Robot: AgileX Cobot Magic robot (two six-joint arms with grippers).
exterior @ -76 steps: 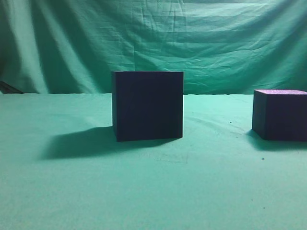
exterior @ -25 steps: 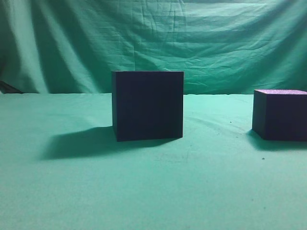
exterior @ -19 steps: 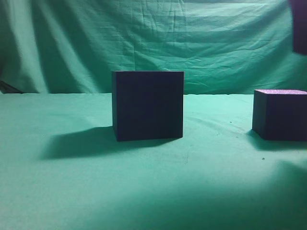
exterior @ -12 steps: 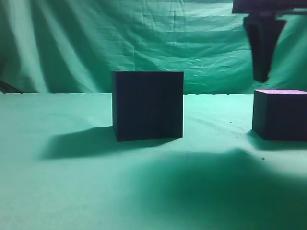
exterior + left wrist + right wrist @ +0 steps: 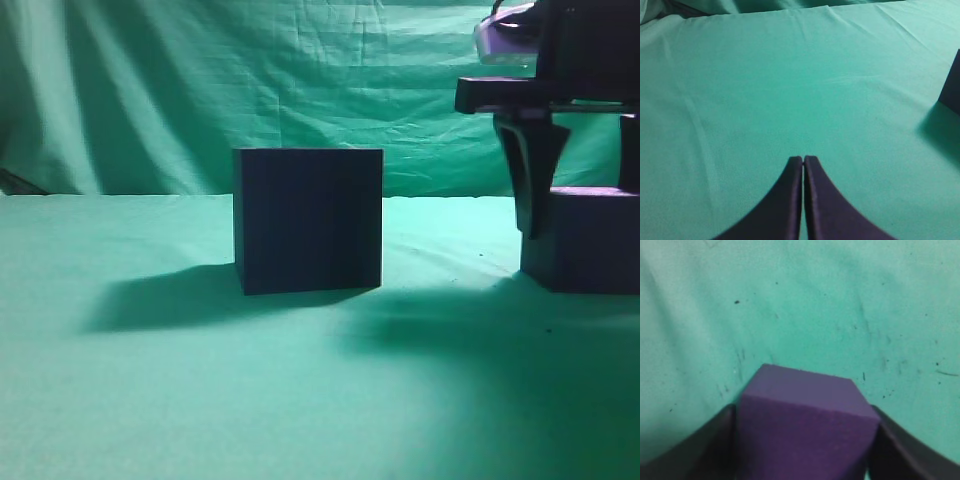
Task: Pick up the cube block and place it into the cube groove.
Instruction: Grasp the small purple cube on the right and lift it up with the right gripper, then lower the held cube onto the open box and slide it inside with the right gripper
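The cube block (image 5: 585,245) is a small dark purple cube standing on the green cloth at the far right. My right gripper (image 5: 582,215) has come down over it, with one dark finger on each side. In the right wrist view the cube block (image 5: 805,430) fills the gap between the two fingers of the right gripper (image 5: 802,410), which are open around it. The cube groove (image 5: 308,220), a larger dark box, stands at mid-table, and its edge shows in the left wrist view (image 5: 952,85). My left gripper (image 5: 803,159) is shut and empty over bare cloth.
Green cloth (image 5: 150,400) covers the table and hangs as a backdrop. The right arm casts a wide shadow over the front right of the table. Small dark specks dot the cloth near the cube block.
The right arm came in from the upper right and dropped down, so its fingers now straddle the cube block. Its shadow has spread across the cloth. The left gripper's motion cannot be seen.
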